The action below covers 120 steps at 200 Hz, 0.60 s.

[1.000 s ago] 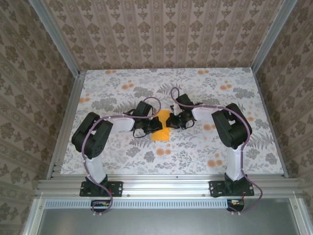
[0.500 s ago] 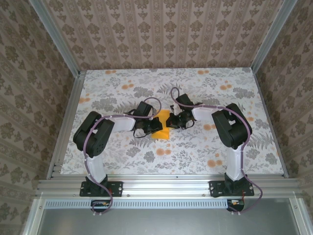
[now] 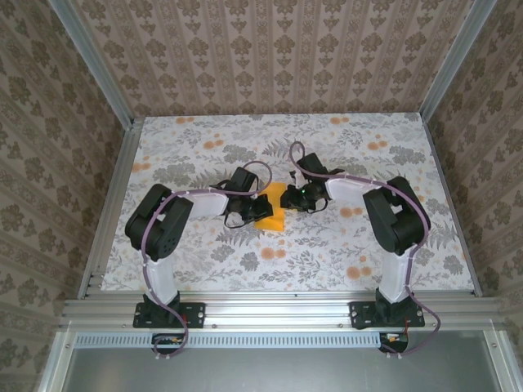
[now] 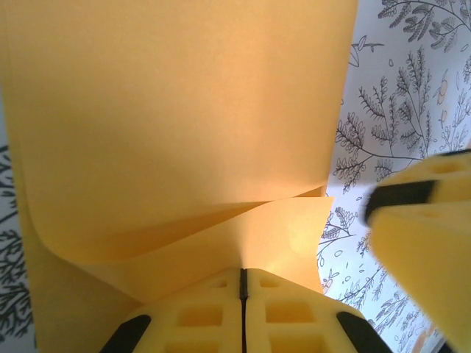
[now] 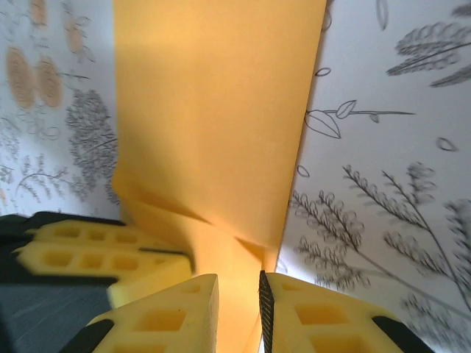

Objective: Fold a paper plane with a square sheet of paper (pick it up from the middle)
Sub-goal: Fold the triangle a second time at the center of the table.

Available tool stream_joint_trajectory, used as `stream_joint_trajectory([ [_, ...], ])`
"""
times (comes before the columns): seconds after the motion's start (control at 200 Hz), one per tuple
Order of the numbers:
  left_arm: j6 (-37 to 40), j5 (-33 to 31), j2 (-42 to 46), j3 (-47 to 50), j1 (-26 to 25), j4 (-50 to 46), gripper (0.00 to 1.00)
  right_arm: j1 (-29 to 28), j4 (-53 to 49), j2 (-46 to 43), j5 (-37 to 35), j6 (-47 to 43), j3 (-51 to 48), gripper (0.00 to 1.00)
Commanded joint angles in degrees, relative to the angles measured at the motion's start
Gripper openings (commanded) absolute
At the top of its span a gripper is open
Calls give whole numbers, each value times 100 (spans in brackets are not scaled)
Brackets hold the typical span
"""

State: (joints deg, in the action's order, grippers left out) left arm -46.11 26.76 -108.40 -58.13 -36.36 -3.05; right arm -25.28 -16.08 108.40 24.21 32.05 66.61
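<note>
Top external view: over the table [image 3: 351, 155], the partly folded sheet of paper [image 3: 276, 219] sits between both arms. Pressed together, the left gripper [image 4: 243, 273] jaws pinch its folded edge. The right gripper [image 5: 239, 283] jaws stand slightly parted around it. Probably mid-fold; next, the right needs a fresh hold to crease.
</note>
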Motion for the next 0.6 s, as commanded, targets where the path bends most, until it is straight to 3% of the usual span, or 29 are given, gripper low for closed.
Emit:
stream_joint_trajectory([
  [0.0, 235, -154, -251, -36, -50, -669, 8, -2, -281, -593, -487, 108, -172, 23],
  [0.24, 287, -151, -287, -121, -84, -724, 8, -311, -323, -646, -98, 225, -294, 13],
  [0.595, 258, -145, -368, -184, -99, -741, 7, -636, -58, -216, 348, 508, -415, 9],
])
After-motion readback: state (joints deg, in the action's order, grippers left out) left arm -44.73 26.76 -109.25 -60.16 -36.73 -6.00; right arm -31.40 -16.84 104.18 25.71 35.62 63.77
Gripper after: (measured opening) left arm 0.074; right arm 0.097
